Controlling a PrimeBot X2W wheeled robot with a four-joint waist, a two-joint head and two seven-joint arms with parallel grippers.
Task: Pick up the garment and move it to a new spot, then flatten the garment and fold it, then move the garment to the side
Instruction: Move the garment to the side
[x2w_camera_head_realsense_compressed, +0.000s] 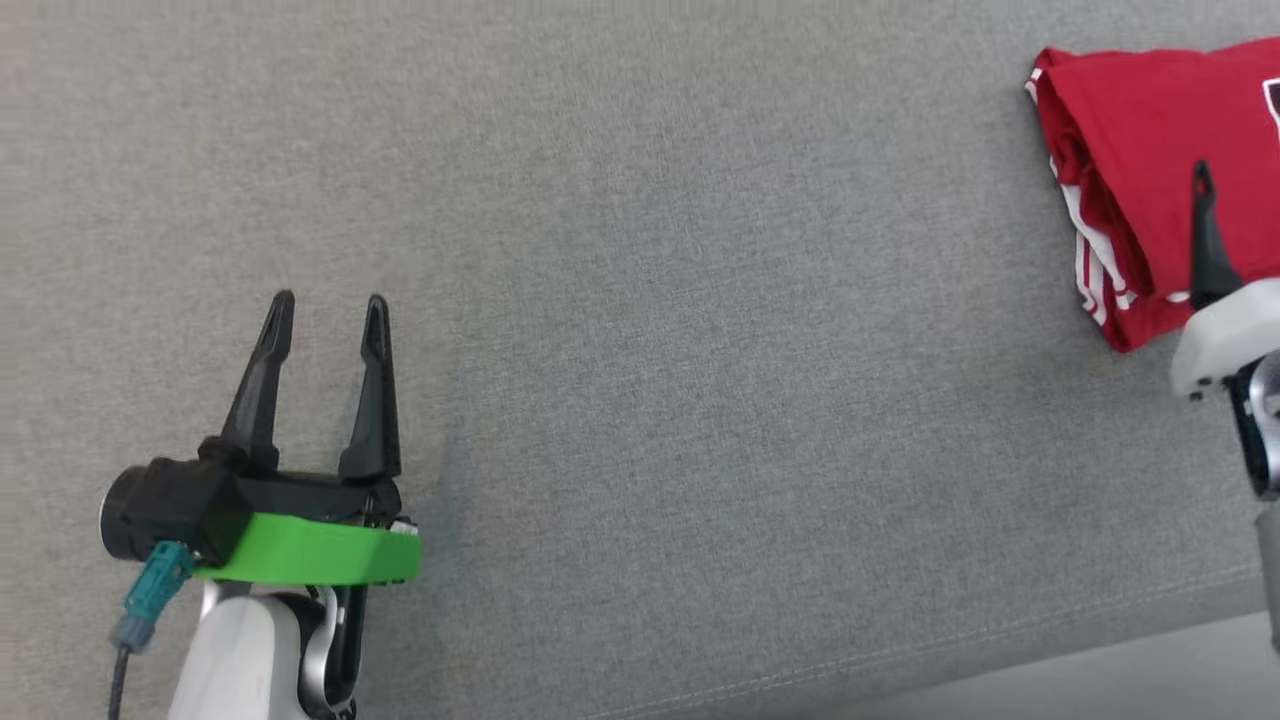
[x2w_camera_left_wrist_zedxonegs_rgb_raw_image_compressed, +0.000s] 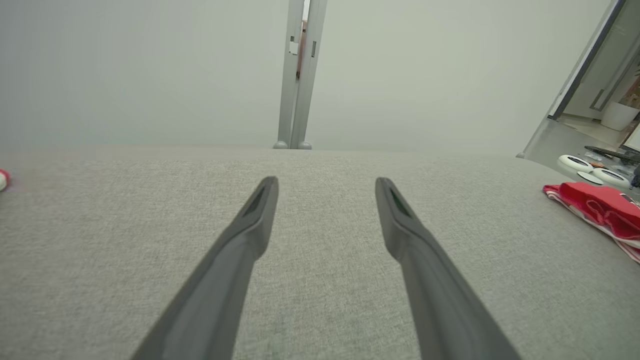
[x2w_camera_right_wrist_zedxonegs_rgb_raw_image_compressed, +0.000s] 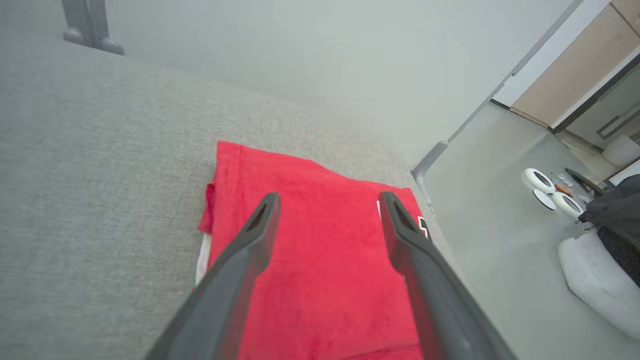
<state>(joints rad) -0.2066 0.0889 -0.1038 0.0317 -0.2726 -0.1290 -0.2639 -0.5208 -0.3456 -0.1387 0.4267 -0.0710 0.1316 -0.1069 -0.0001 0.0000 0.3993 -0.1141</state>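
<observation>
Your folded red garment (x2w_camera_head_realsense_compressed: 1130, 150) lies at the far right of the grey tabletop (x2w_camera_head_realsense_compressed: 700, 300). In the head view you can see white stripes along its layered edge. That view catches one finger (x2w_camera_head_realsense_compressed: 1205, 230) of the right arm at its right border. The right wrist view gives you the rest: your right hand (x2w_camera_right_wrist_zedxonegs_rgb_raw_image_compressed: 330, 197) hangs over the garment with both fingers spread apart, and the floor (x2w_camera_right_wrist_zedxonegs_rgb_raw_image_compressed: 490, 240) begins just past the cloth. Your left hand (x2w_camera_head_realsense_compressed: 330, 303) sits well apart at lower left, its fingers also spread, over bare fabric. Its wrist view catches the garment off to the right.
</observation>
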